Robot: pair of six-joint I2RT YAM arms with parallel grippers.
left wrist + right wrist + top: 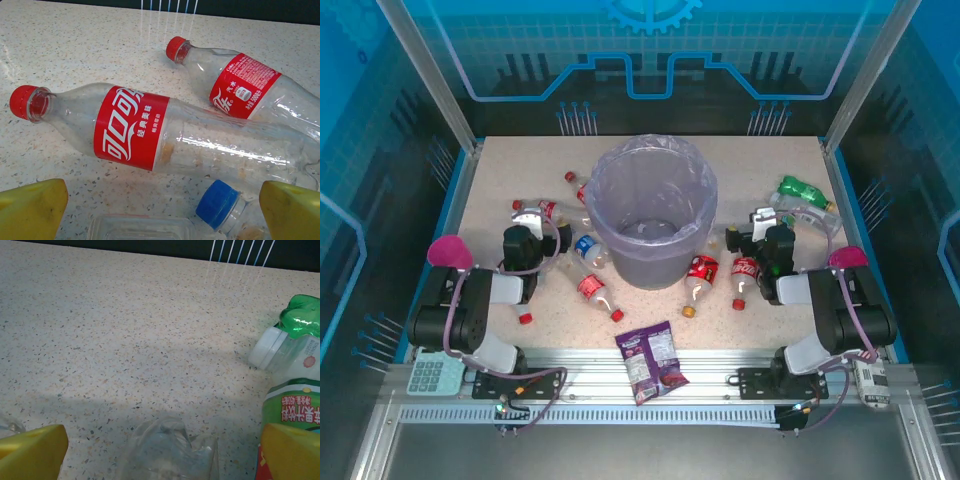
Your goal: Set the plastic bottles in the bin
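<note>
Plastic bottles [592, 290] lie scattered on a speckled table [520, 165] around the grey bin [650, 265] (blue-lit panels [740, 45] behind). The left gripper [162, 215] and right gripper [162, 455] gape wide, clasping nothing.

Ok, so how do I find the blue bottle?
Find the big grey bin in the middle of the table. Right beside its bottom, on the left-arm side, lies a small clear bottle. It alone has a blue label and blue cap; the bottles beside it are red.

Glossy clear plastic bottles [200, 135], speckled table [125, 330]
</note>
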